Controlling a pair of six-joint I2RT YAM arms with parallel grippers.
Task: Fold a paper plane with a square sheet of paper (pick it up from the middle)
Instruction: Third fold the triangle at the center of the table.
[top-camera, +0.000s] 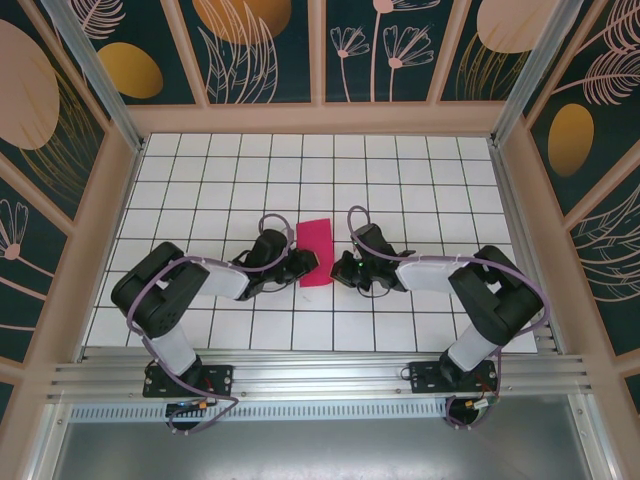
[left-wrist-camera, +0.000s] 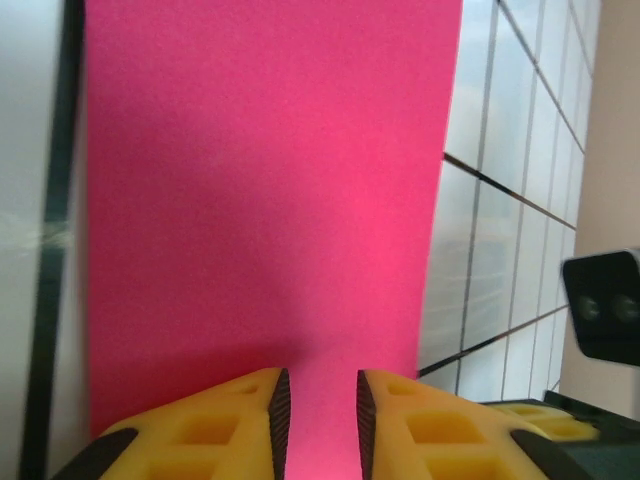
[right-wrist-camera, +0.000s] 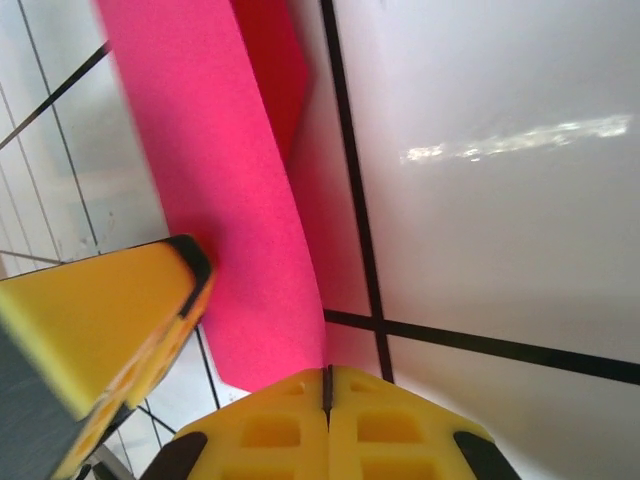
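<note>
The square sheet of paper (top-camera: 315, 252) lies on the white tiled table (top-camera: 420, 180) between the two arms, doubled over into a narrow magenta strip. My left gripper (top-camera: 303, 266) is at its left side. In the left wrist view the sheet (left-wrist-camera: 270, 190) lies under my left gripper (left-wrist-camera: 318, 388), whose jaws stand a little apart with pink showing between them. My right gripper (top-camera: 340, 268) is at the strip's right edge. In the right wrist view my right gripper (right-wrist-camera: 327, 372) is shut, and the lifted edge of the sheet (right-wrist-camera: 235, 210) runs into the seam of its jaws.
Patterned walls with wooden posts enclose the table on three sides (top-camera: 320, 115). A yellow finger of the left gripper (right-wrist-camera: 110, 330) stands close beside the right one. The right wrist's camera housing (left-wrist-camera: 605, 305) sits at the edge of the left wrist view.
</note>
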